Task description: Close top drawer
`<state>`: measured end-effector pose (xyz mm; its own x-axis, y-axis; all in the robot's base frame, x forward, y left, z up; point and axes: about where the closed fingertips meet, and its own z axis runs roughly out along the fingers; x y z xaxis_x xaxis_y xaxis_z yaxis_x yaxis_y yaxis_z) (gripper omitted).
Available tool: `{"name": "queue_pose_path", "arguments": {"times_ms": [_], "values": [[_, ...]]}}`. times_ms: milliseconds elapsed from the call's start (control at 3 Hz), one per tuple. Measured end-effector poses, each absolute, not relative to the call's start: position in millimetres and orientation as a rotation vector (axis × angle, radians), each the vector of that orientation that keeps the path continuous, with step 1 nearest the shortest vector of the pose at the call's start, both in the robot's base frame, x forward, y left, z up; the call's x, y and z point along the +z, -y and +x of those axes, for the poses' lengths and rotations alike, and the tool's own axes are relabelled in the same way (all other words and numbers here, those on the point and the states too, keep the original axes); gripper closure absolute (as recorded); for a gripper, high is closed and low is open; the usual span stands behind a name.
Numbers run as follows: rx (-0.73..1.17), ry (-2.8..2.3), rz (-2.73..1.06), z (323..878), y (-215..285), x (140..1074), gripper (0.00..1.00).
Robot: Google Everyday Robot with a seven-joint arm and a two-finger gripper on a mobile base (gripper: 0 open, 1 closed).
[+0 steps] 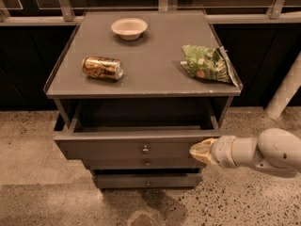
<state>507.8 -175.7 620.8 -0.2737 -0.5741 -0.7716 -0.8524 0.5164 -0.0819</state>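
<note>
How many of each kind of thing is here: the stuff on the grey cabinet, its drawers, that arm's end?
Bowl: 1
Can, lying on its side: 1
Green snack bag: 1
Drawers: 3 (top drawer, pulled out; middle drawer; bottom drawer)
Tool: 1, at the right end of the top drawer's front
Total: 7

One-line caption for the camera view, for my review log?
Gripper at the open top drawer, right end of its front; bowl, lying can and green bag on the cabinet.
</note>
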Motion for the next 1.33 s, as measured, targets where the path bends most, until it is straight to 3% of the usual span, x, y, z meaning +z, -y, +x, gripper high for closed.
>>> {"name": "queue_pose_path", "arguments": {"times_ms": [1333], "values": [[0.345, -1.979, -1.083, 537.3, 184.9, 615.0, 1.0]]}}
